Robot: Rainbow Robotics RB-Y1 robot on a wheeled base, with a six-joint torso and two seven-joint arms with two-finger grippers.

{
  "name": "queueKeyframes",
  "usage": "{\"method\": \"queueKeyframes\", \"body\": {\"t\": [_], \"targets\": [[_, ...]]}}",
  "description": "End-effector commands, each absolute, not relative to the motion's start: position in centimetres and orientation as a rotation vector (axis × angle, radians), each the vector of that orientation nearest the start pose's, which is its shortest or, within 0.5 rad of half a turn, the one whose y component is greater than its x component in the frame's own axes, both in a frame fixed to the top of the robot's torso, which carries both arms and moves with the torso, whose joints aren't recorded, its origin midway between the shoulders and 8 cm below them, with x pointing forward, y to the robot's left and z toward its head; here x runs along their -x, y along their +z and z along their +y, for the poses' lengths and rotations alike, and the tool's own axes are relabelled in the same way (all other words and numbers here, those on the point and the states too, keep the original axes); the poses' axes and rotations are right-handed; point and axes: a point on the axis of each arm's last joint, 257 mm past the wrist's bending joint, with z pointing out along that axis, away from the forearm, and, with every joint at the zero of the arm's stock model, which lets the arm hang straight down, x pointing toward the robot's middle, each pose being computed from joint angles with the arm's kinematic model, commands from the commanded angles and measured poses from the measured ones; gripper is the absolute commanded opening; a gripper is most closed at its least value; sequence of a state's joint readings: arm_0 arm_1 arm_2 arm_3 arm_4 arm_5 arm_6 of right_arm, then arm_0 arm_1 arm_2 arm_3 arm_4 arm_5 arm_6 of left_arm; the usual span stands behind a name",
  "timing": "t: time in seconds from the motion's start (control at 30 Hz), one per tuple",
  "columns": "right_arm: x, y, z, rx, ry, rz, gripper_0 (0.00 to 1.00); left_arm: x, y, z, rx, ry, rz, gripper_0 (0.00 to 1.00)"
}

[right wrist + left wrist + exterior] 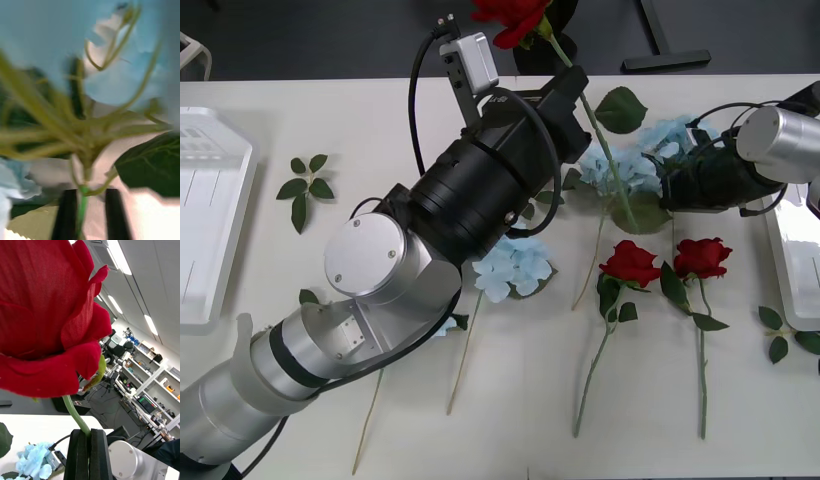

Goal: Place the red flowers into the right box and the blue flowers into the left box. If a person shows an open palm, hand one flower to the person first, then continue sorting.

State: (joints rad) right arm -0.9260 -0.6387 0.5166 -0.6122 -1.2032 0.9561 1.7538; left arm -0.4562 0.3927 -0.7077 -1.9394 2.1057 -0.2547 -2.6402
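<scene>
A white worktop (510, 440) spreads beneath both arms, with a white box (210, 220) at its left edge and another box (792, 255) at its right edge. The left gripper (572, 82), reaching across the middle, holds a red rose (510, 15) aloft past the worktop's far edge; in the left wrist view its black fingers (80, 453) are pressed flat together on the green stem just under the bloom (48, 318). The right gripper (670, 185) is low over a blue hydrangea (640, 155) near the right box; in the right wrist view its dark fingers (67, 213) stand a little apart with a thin green stalk (82, 210) between them, though whether they pinch it cannot be told. Another blue hydrangea (510, 268) lies at centre, and two red roses (630, 262) (702, 256) lie side by side to its right, stems pointing toward the robot. Loose leaf sprigs (308, 185) dot the left side.

These look like artificial blooms: light, with wiry stems that flex and petals that crush easily. The stem close beneath the head seems the soundest place to grip, as a hold lower down would likely let the head swing. The two roses on the worktop belong in the right box.
</scene>
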Motion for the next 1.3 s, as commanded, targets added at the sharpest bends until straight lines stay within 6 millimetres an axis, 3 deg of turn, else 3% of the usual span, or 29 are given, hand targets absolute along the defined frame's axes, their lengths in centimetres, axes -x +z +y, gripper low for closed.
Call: {"method": "queueKeyframes", "body": {"t": [0.03,0.1,0.3,0.47,0.6,0.8,0.87,1.0,1.3], "targets": [[-62.4,-25.9,-28.1,0.075,0.366,2.565,0.88,-45.8,4.2,-8.3,-0.163,-1.110,1.203,0.00],[-62.2,-24.6,-28.3,0.076,0.398,2.570,0.96,-45.8,4.2,-8.3,-0.163,-1.110,1.202,0.00],[-61.5,-19.5,-29.4,0.178,0.483,2.557,0.99,-45.8,4.2,-8.3,-0.163,-1.110,1.202,0.00],[-61.0,-14.7,-29.2,0.363,0.546,2.485,1.00,-45.8,4.2,-8.3,-0.163,-1.110,1.202,0.00],[-60.2,-12.4,-28.1,0.566,0.550,2.416,1.00,-45.8,4.2,-8.3,-0.163,-1.110,1.202,0.00],[-56.3,-10.9,-23.2,0.938,0.676,2.307,1.00,-45.8,4.2,-8.3,-0.163,-1.110,1.202,0.00],[-54.3,-10.6,-20.6,1.055,0.776,2.239,1.00,-45.8,4.2,-8.3,-0.163,-1.110,1.202,0.00],[-50.7,-9.4,-16.8,1.132,0.996,2.138,1.00,-45.8,4.2,-8.3,-0.163,-1.110,1.202,0.00],[-45.9,-6.5,-14.0,1.214,1.237,1.991,0.99,-45.8,4.2,-8.3,-0.163,-1.110,1.202,0.00]]}}
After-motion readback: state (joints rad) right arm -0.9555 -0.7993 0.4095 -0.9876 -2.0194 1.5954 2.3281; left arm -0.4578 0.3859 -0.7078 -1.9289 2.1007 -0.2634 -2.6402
